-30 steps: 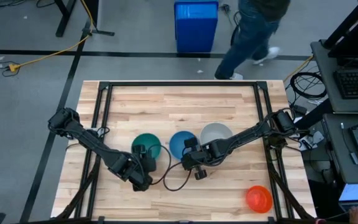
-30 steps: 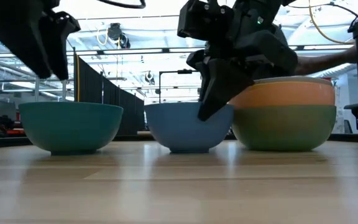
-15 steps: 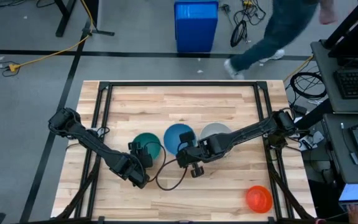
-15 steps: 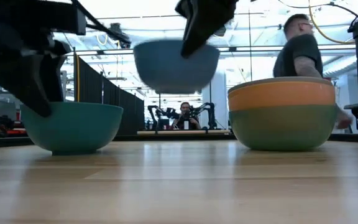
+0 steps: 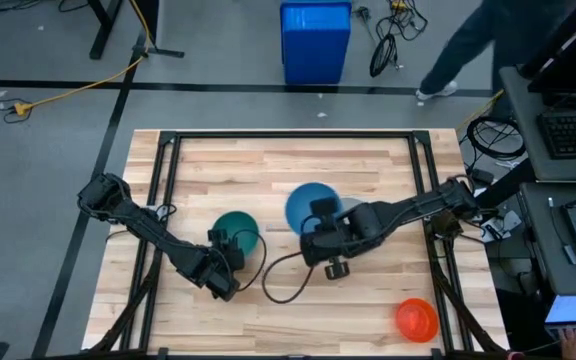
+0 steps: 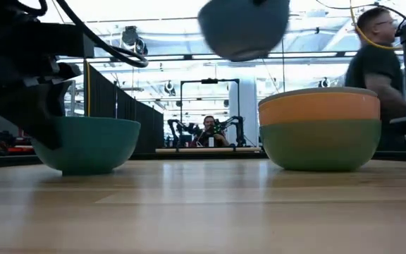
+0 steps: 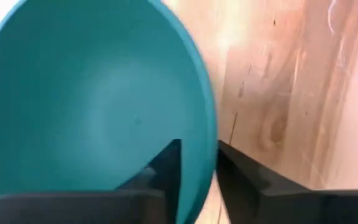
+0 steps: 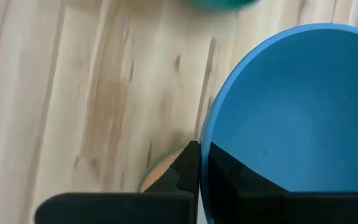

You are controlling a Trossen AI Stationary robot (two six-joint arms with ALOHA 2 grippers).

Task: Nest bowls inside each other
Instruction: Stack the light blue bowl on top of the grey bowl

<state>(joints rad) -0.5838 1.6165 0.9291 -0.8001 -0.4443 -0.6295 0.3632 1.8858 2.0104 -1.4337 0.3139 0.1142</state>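
A teal bowl (image 5: 236, 228) stands on its base at the table's middle left. My left gripper (image 5: 228, 252) is closing on the teal bowl's (image 7: 104, 99) near rim. A blue bowl (image 5: 311, 205) hangs high above the table, with my right gripper (image 5: 320, 232) shut on the blue bowl's (image 8: 291, 112) near rim. In the low view the blue bowl (image 6: 244, 28) is up beside a stack of nested bowls (image 6: 321, 127), which shows orange over sage green. A red-orange bowl (image 5: 417, 318) sits alone near the front right corner. My left gripper straddles the teal bowl's rim (image 7: 209, 163), one finger (image 7: 166, 168) inside the bowl and one (image 7: 247, 180) outside. The fingers slant down from the near left. The bowl stands upright on the table. My right gripper pinches the blue bowl's rim (image 8: 205, 163), one finger (image 8: 241, 180) inside and one (image 8: 185, 168) outside. The fingers slant down from the near side. The bowl is lifted clear of the table, mouth up.
A black frame (image 5: 168, 200) runs around the wooden table top. A big blue bin (image 5: 315, 40) stands on the floor beyond the far edge, and a person (image 6: 376, 63) walks past behind the table. Bare wood lies along the near side.
My right gripper has risen with the blue bowl, lifting it off the table and carrying it toward the far right, over the edge of the stack. My left gripper has come down onto the teal bowl's near rim. The teal bowl has stayed in place.
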